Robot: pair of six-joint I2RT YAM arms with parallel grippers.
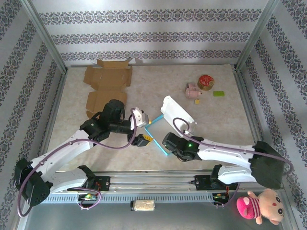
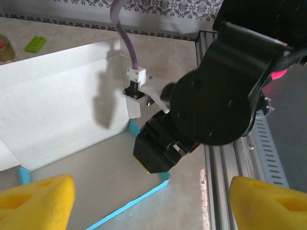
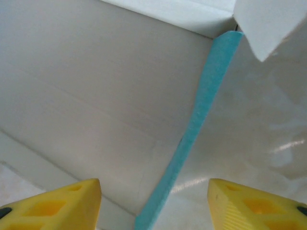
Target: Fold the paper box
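The paper box (image 1: pixel 176 111) is a white sheet with light-blue edges, lying part-folded in the middle of the table with one white wall standing. My left gripper (image 1: pixel 142 128) is at the box's left side. In its wrist view its yellow fingertips (image 2: pixel 38 201) stand far apart and open over the box floor (image 2: pixel 62 96), holding nothing. My right gripper (image 1: pixel 168 142) is at the box's near corner. It appears as a black block (image 2: pixel 158 153) in the left wrist view. Its jaws (image 3: pixel 153 206) are open, and the blue edge (image 3: pixel 192 129) runs between them untouched.
Flat brown cardboard pieces (image 1: pixel 108 76) lie at the back left. A pink toy (image 1: pixel 193 90), a round tin (image 1: pixel 206 81) and a green brick (image 1: pixel 218 93) sit at the back right. A metal rail (image 1: pixel 153 181) runs along the near edge, with a pink plush (image 1: pixel 261 203) beyond it.
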